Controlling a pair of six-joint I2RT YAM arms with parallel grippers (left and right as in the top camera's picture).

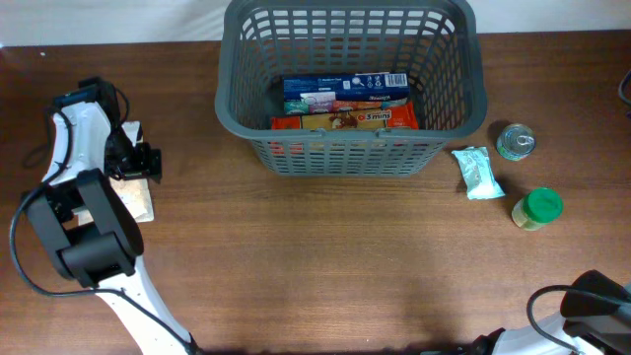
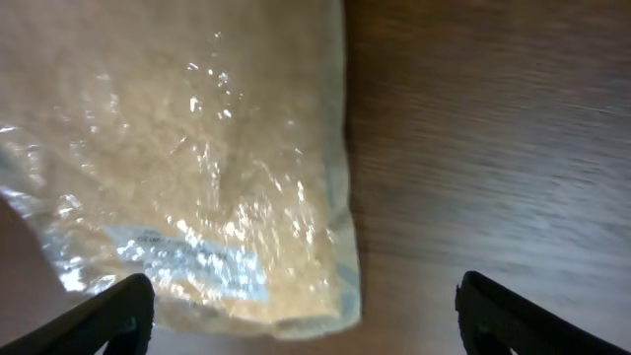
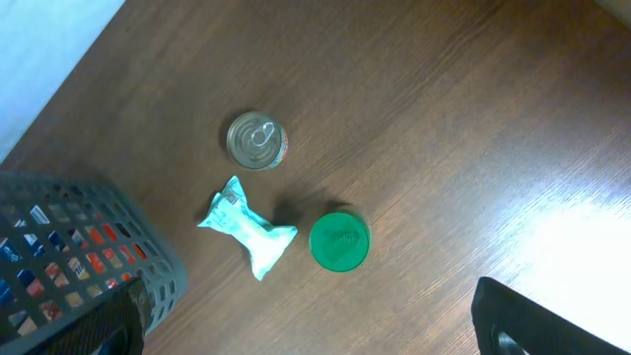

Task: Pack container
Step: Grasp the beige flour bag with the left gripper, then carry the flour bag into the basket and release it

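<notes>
Container (image 1: 345, 156) well apart from left fingers (image 2: 108, 320).

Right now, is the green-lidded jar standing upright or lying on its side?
Upright: seen from above, the jar shows its full round green lid.

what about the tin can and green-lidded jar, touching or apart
Apart. Right wrist view shows bare table between the tin can and green-lidded jar.

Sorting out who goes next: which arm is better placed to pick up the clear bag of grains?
Left. Its open fingers hover directly over the bag; the right arm is far across the table.
</notes>
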